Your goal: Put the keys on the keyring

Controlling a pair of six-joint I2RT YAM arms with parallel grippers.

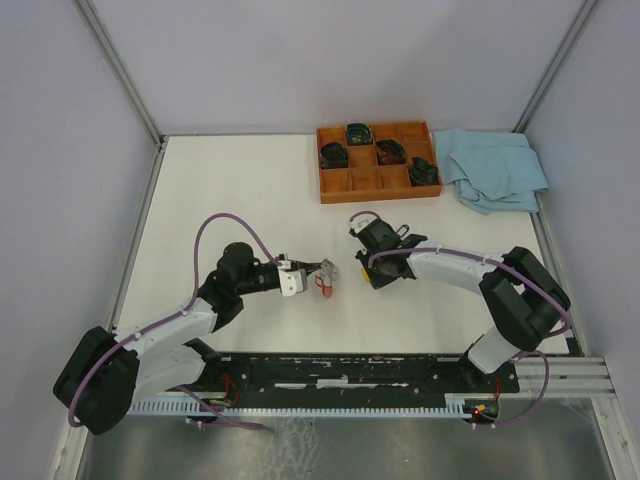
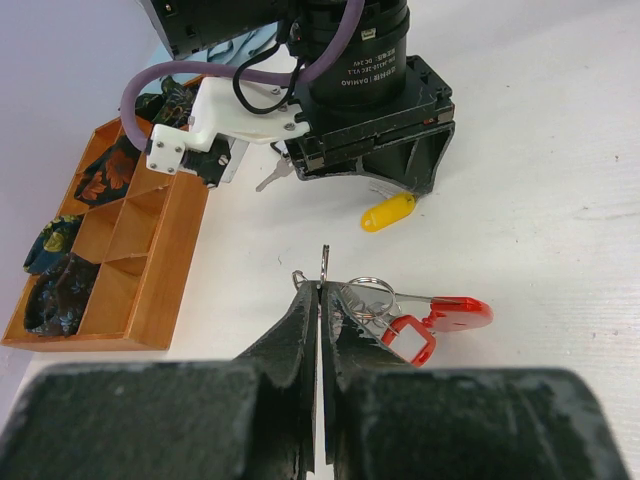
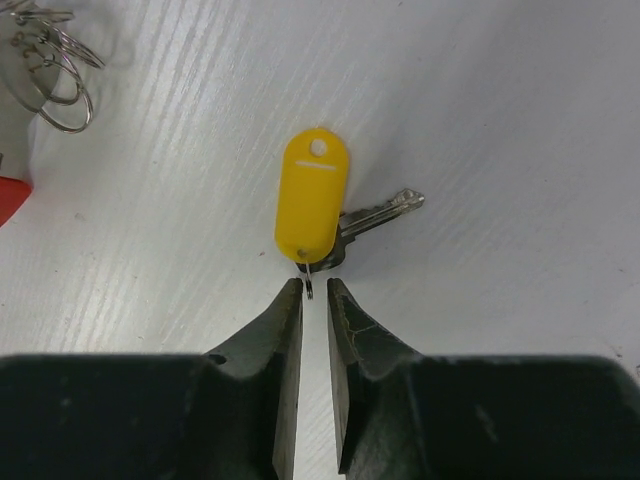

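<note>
Left gripper clamped on keyring, red key right beside it. Right gripper jaws slightly apart, tips at yellow key, flat on worktop. Risk: pinch skids flat key away; thin ring twists in left grip.

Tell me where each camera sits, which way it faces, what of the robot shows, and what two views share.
Top external: above and behind the bases, looking down on the table; the left arm and right arm both show.
Left wrist: on the left arm, facing along its fingers, shut on the keyring, toward the right arm's wrist and the wooden tray.
Right wrist: on the right arm, looking past its parted fingers at the yellow-capped key.
Shared: both wrist views show that key.
</note>
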